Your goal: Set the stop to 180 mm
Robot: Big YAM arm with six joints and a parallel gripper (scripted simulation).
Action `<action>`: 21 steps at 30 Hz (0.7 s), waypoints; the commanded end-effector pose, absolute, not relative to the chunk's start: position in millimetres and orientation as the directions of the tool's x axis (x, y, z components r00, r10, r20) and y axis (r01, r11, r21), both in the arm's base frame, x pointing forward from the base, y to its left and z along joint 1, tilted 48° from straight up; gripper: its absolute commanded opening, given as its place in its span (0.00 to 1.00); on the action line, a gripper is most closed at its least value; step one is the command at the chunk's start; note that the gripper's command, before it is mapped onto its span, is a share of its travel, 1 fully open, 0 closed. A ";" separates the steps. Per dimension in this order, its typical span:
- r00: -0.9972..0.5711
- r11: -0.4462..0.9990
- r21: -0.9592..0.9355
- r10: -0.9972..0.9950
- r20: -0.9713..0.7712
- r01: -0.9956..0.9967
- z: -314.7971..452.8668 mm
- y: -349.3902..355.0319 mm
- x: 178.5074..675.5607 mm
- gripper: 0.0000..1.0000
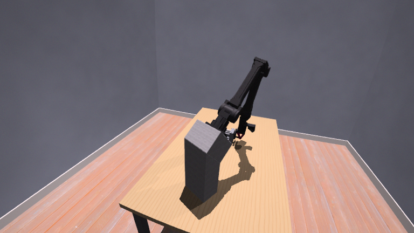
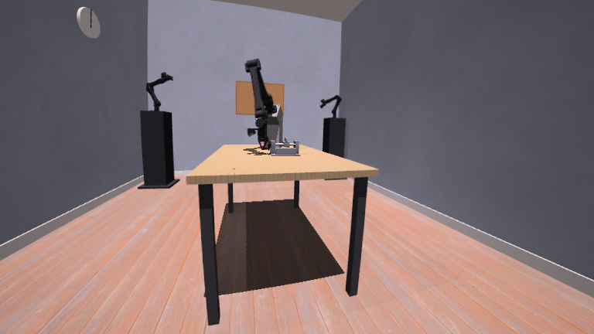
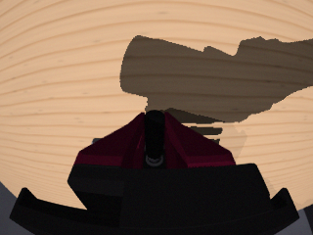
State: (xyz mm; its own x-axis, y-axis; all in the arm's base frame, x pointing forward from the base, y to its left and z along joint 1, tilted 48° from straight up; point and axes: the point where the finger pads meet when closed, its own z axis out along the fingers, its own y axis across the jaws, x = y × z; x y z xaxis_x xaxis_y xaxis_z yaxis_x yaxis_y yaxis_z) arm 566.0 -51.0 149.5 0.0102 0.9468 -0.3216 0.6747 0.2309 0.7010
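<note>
- A black robot arm (image 1: 248, 87) reaches down from its raised elbow to the far half of a long wooden table (image 1: 262, 193).
- On the table in the exterior view sits a small grey stop fixture (image 2: 285, 148), a low frame with end blocks and a raised piece on its rail; a tall grey block (image 1: 202, 160) stands right behind it.
- The gripper (image 2: 261, 144) hangs at the fixture's left end, where the handwheel appears to be; the wheel itself is too small to make out there.
- In the wrist view, a short dark handle (image 3: 155, 136) sits pinched between the dark red fingers. The jaws stand nearly closed, clamped on this handle, which I judge to be the handwheel's crank handle.
- No scale or reading is legible in any view, so whether the stop sits at 180 mm cannot be told.
- Judging progress: the wheel is grasped and the setting step looks underway or near done.
- What clearly remains: confirming the position, then opening the jaws and backing off the handwheel.
</note>
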 end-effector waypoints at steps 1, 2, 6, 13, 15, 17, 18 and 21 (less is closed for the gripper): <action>0.015 0.220 0.661 0.944 -0.330 0.717 122.3 -65.5 556.8 0.06; 0.016 0.221 0.664 0.944 -0.331 0.715 122.8 -65.5 556.8 0.06; 0.011 0.220 0.653 0.944 -0.329 0.725 119.4 -65.5 552.5 0.06; 0.012 0.221 0.659 0.944 -0.330 0.719 118.4 -66.2 547.8 0.06; 0.011 0.220 0.656 0.944 -0.330 0.722 117.5 -66.3 546.7 0.06; 0.011 0.220 0.656 0.944 -0.330 0.722 117.4 -66.3 546.5 0.06; 0.012 0.220 0.656 0.944 -0.330 0.721 117.5 -66.3 546.4 0.06; 0.013 0.221 0.660 0.944 -0.330 0.718 118.2 -66.4 545.8 0.06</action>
State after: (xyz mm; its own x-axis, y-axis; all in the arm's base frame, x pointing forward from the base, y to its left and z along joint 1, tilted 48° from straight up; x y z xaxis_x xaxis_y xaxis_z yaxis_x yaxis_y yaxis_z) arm 561.8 -52.8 144.3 0.0112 0.9466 -0.3221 0.6739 0.2309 0.7019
